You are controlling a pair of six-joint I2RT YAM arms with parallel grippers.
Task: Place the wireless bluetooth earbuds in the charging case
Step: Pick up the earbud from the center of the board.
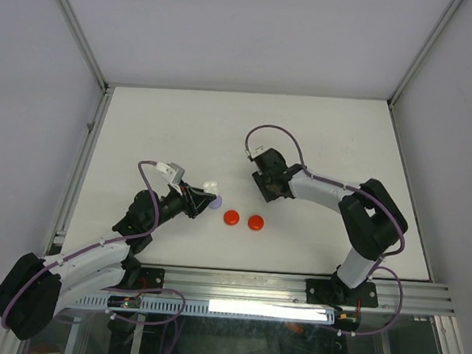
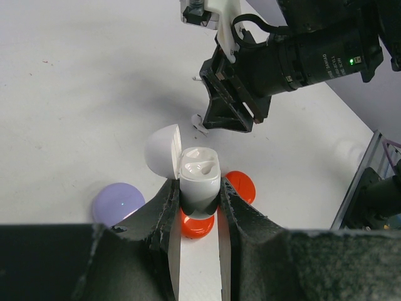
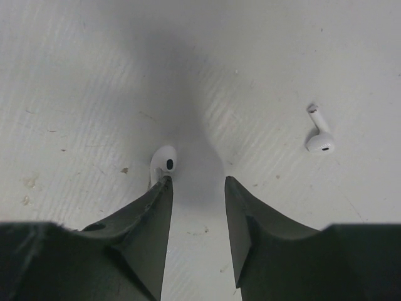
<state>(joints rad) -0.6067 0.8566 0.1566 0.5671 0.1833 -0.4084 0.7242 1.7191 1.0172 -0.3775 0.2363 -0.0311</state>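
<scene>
Top external: high overhead at the near side, looking down on the whole white bench (image 1: 143, 122); the farthest view, both tools small.
Left wrist: just behind the left tool (image 2: 199, 210), facing forward and down along its fingers (image 2: 156, 216); very near, the charging case (image 2: 200, 172) mid-frame.
Right wrist: just behind the right tool (image 3: 195, 188), facing almost straight down; bench surface close.
Shared, top and left wrist: right tool, red discs (image 1: 231, 217), lilac disc (image 2: 118, 202).
Shared, left and right wrist: bench patch under the right tool.
</scene>
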